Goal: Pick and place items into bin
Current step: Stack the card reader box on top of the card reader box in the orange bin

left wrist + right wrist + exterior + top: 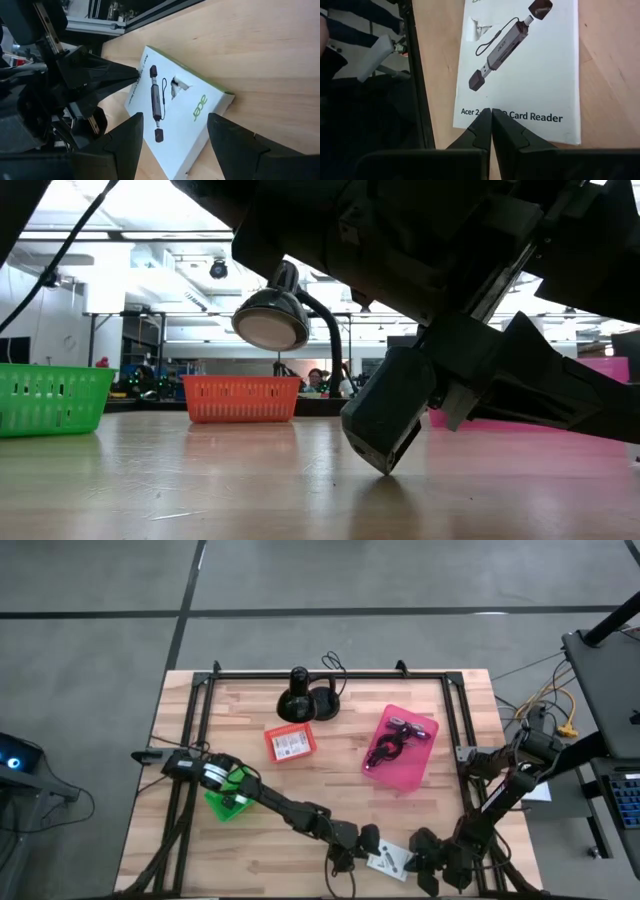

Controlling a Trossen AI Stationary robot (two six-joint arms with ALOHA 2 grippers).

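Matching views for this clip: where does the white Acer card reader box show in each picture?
High view: white box at the table's near edge, between both grippers.
Low view: not visible; arms block it.
Left wrist view: box ahead of the open left gripper.
Right wrist view: box under the shut right gripper.
Shared landmark: the box's printed card reader picture.

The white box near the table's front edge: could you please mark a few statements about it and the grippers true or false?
1. The white box lies flat on the table. True.
2. The left gripper is shut. False: its fingers stand open, astride the box's end.
3. The right gripper is shut, its tips at the box's edge. True.
4. The box sits in the pink bin. False: it lies on the wood, apart from it.
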